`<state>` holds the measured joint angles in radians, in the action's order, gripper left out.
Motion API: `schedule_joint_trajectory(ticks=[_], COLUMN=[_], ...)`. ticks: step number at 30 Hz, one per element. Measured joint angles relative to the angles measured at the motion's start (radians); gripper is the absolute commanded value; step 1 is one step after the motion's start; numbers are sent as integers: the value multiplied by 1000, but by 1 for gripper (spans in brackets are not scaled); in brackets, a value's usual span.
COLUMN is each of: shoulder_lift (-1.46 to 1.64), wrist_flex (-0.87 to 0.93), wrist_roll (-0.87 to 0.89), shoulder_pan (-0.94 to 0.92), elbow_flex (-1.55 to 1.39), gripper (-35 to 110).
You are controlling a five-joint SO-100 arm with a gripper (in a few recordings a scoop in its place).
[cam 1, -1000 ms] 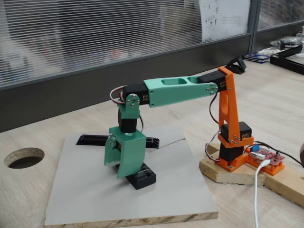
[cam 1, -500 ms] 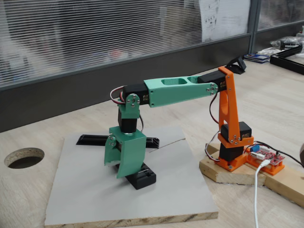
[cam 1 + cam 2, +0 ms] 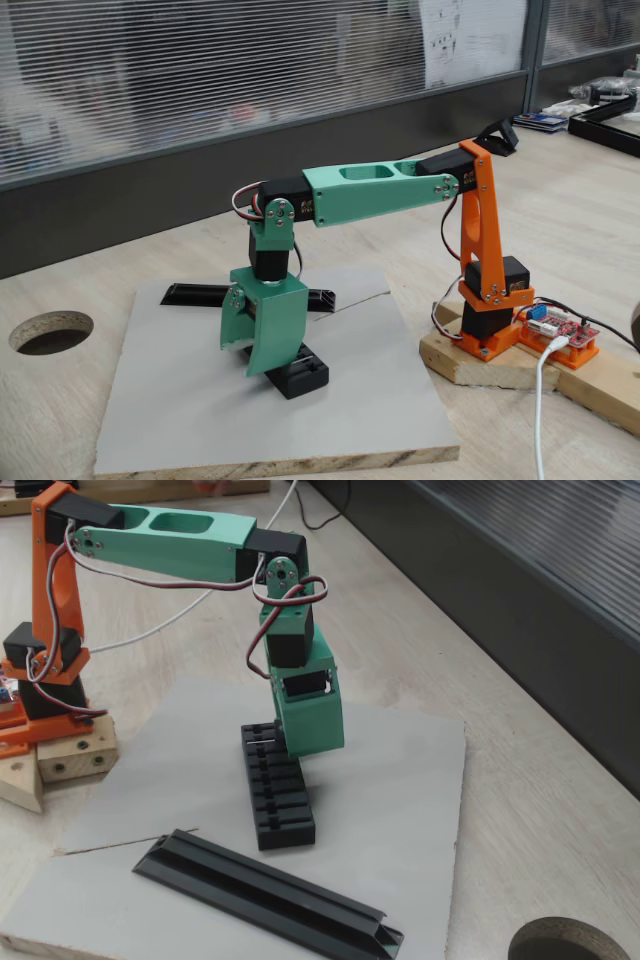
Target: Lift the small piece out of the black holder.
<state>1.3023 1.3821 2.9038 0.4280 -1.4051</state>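
arm: my green and orange arm (image 3: 385, 190) reaches out from its orange base (image 3: 490, 300) on a wooden block (image 3: 60, 755), forearm roughly level, wrist bent straight down.
gripper: my gripper (image 3: 268, 362) points down over the black holder (image 3: 278, 790); in both fixed views its green shell (image 3: 312, 705) covers the tips, so i cannot tell how far my fingers are apart or whether they have hold of anything.
gripper place: in a fixed view the green shell hangs over the far end of the holder (image 3: 298, 375), close above its slotted top; contact i cannot judge from here.
black holder: a black slotted block, lying flat on the grey board (image 3: 400, 810), its row of slots running along its length; the near slots are in plain sight, the far ones sit under my gripper.
small piece: i cannot pick it out for certain; it may be in one of the slots hidden beneath my gripper, but the pictures are too coarse to say.
black bar: a longer, thinner black bar (image 3: 270, 892) lies on the same board, apart from the holder, nearer the board's edge (image 3: 205, 294).
board: grey sheet resting on the pale wooden table (image 3: 560, 210).
table hole: a round hole (image 3: 50, 331) in the table sits off the board's corner.
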Motion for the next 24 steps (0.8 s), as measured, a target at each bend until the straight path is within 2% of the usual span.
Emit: schedule_joint_trajectory(ticks=[5,24], shoulder_lift=[0,-5], wrist_flex=[54,55], wrist_roll=[0,0], shoulder_pan=[0,0], elbow_flex=[0,0], gripper=[43,43])
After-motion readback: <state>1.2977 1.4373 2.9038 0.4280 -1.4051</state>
